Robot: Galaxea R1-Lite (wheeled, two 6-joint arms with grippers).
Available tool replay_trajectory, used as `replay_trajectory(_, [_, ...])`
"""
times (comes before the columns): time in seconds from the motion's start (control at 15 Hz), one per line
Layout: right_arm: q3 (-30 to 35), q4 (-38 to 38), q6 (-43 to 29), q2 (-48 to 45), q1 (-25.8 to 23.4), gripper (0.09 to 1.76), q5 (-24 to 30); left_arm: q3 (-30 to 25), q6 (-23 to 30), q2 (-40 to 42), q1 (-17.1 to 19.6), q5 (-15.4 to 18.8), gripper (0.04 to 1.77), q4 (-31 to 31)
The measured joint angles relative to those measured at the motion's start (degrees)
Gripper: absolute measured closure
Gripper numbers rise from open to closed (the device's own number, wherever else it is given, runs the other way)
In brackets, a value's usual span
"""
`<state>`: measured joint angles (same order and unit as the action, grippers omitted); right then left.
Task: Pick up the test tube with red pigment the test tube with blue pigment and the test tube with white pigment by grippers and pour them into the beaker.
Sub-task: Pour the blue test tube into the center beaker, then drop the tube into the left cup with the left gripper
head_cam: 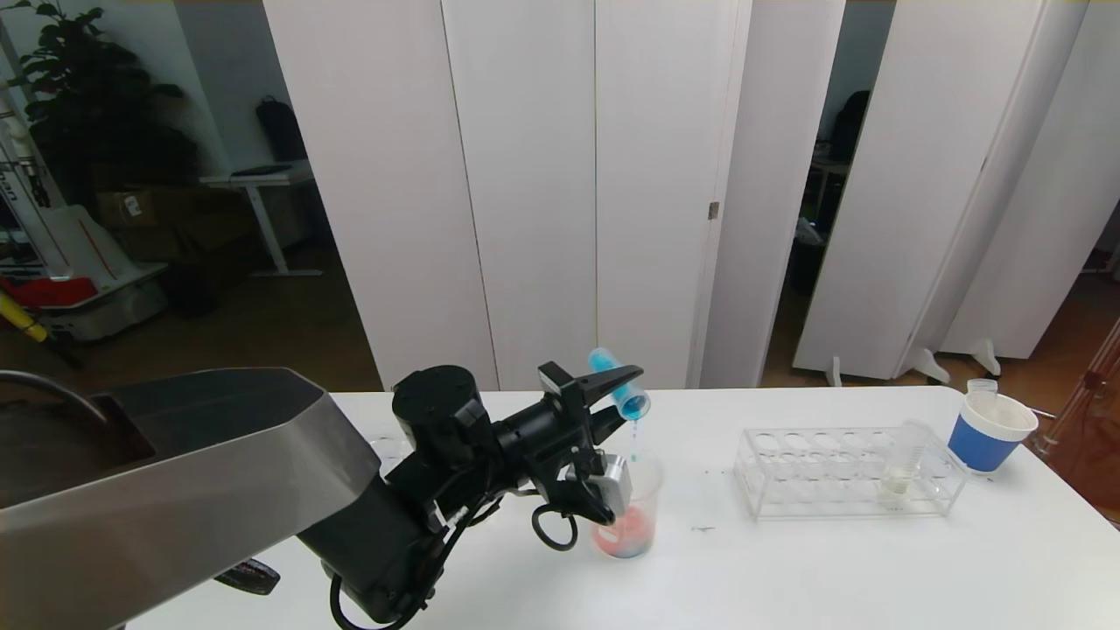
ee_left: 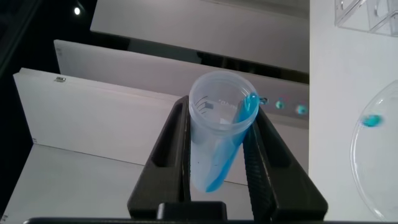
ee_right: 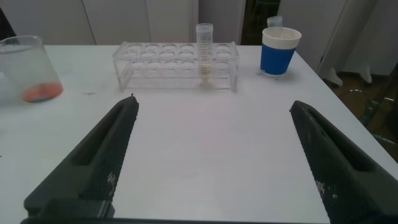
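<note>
Clear tube rack [head_cam: 849, 472] holding the test tube with white pigment [head_cam: 903, 464] on the bench [head_cam: 831, 560], blue-and-white paper cup [head_cam: 989, 430] beside it, left claw [head_cam: 612, 389] clamped on the tipped test tube with blue pigment [head_cam: 619, 394] above the beaker [head_cam: 626, 516], right claw [ee_right: 211, 155] spread apart low over the bench.

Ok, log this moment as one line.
left gripper: jaws shut on tilted blue-liquid clear tube | pouring into small clear glass beaker | right gripper: open, idle

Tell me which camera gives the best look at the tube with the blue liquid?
The left wrist view: the test tube with blue pigment fills the picture, clamped between the left gripper's fingers, blue running to its mouth. The head view shows it small, tipped over the beaker. The right wrist view misses it.
</note>
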<state>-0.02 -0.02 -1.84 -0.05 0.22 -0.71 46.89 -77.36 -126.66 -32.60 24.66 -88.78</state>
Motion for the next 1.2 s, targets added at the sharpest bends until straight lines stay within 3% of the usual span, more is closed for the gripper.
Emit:
replay_trajectory(0.53, [-0.02,0.02,-0.02,0.0,0.0,0.1,0.0,0.3,-1.02,-1.07,2.01,-0.11,1.23,-0.6])
replay_trajectory(1.2, [-0.02,0.0,0.0,0.0,0.0,0.1,0.0,0.99,-1.99,-1.27,1.84,-0.11,1.23,-0.68])
